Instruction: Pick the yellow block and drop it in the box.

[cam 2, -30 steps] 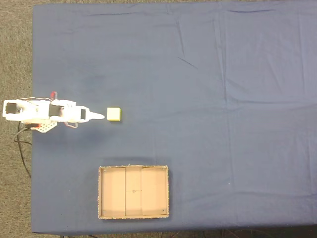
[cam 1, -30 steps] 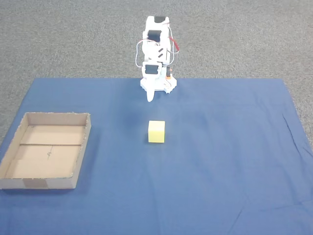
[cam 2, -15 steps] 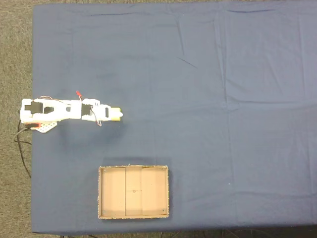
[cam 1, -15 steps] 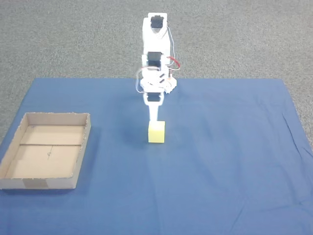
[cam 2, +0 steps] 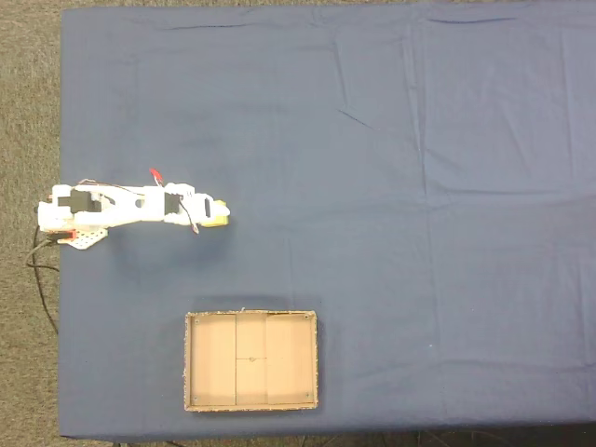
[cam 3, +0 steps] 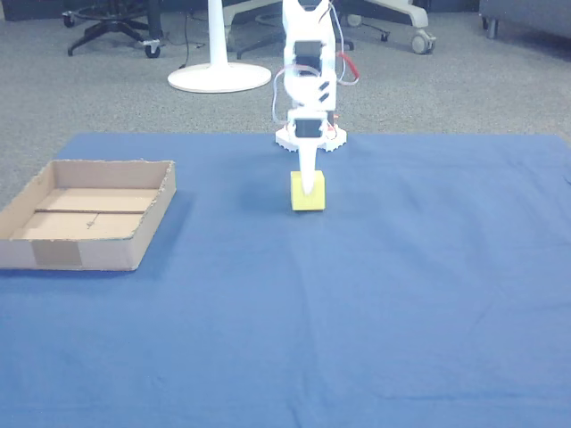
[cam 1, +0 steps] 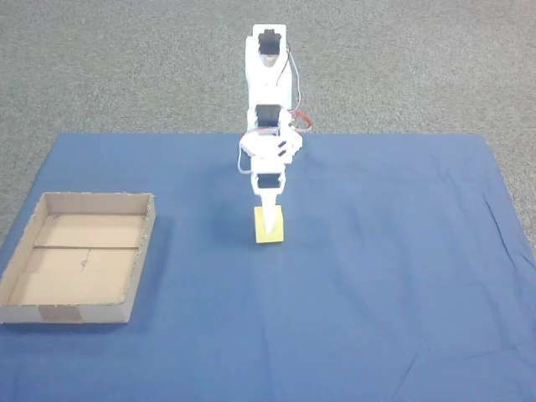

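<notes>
Blue cloth (cam 1: 377, 276) covers surface, grey carpet (cam 1: 126, 67) around it. Box (cam 1: 17, 251) sits on cloth, far left in a fixed view, well apart from block; seam across its floor, tape patch on near wall. White arm (cam 1: 270, 100) reaches down over cloth. End effector (cam 1: 269, 219) points down right at yellow block (cam 1: 269, 233), tip in front of block's face. Cannot tell if spread or pinching. Yellow block rests on cloth, mid surface, partly hidden under end effector in a fixed view (cam 2: 217, 216).

You'll find no readable text, labels, brands, numbers or signs anywhere in these views; no lettering can be made out on any surface at this resolution.
</notes>
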You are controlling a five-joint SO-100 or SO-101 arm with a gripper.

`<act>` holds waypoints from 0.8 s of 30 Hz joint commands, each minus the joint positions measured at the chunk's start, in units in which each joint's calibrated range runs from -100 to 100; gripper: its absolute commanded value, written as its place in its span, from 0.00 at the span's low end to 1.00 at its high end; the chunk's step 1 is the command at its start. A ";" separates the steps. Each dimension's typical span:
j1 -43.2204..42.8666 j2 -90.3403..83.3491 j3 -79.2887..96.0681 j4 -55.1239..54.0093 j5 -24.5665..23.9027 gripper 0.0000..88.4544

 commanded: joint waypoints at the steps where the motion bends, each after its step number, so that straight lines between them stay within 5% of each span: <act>1: -0.13 0.16 -1.39 -0.44 0.39 0.21; 14: 6.24 -21.37 -2.75 -0.36 4.54 0.20; 20: 26.06 -24.15 -19.76 0.22 8.01 0.21; 24: 38.72 -10.56 -42.84 0.39 8.74 0.21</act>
